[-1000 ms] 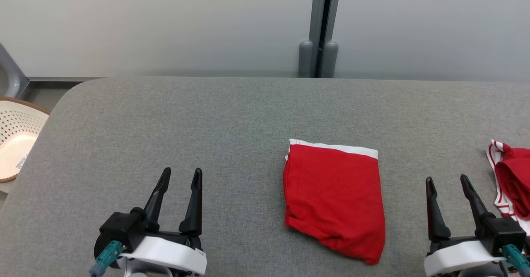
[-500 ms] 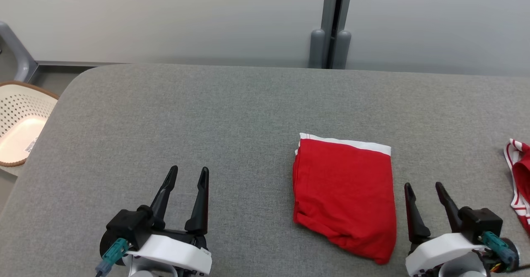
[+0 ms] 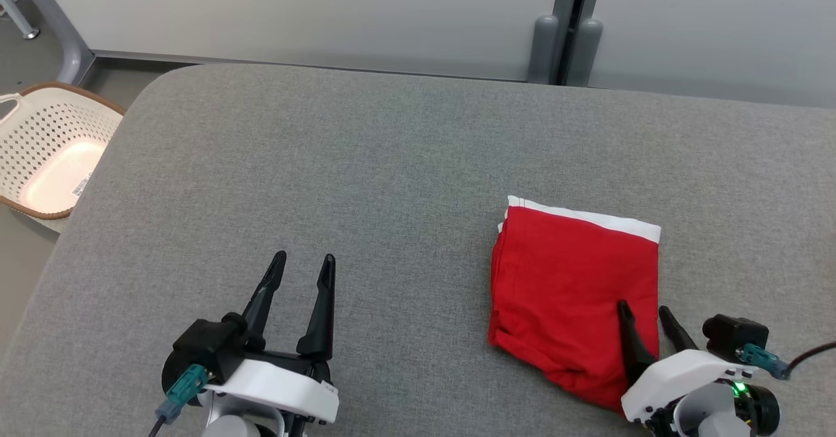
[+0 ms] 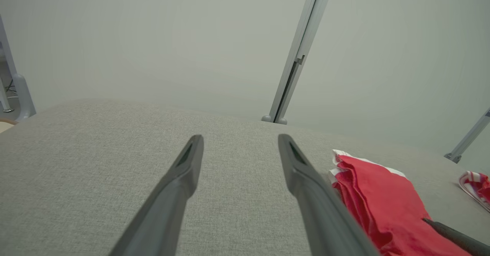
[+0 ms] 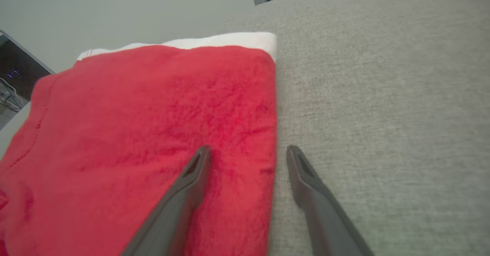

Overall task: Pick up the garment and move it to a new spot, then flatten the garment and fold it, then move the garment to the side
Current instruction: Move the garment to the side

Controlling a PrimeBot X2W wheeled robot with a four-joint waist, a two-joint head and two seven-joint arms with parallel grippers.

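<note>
A folded red garment (image 3: 571,287) with a white waistband along its far edge lies on the grey table (image 3: 366,162), right of centre. My right gripper (image 3: 645,313) is open and straddles the garment's right edge near its front: the left finger is over the red cloth (image 5: 153,133), the right finger over bare table. My left gripper (image 3: 304,266) stands open over bare table at the lower left, well apart from the garment (image 4: 379,198).
A perforated cream basket (image 3: 49,149) with a brown rim stands on the floor off the table's left edge. A second red-and-white striped garment (image 4: 476,183) lies farther right on the table. A grey post (image 3: 571,25) runs up the pale wall behind.
The camera has turned, shifting the whole picture rightward. My right gripper has moved left from beside the garment to astride its right edge. The left gripper holds its place.
</note>
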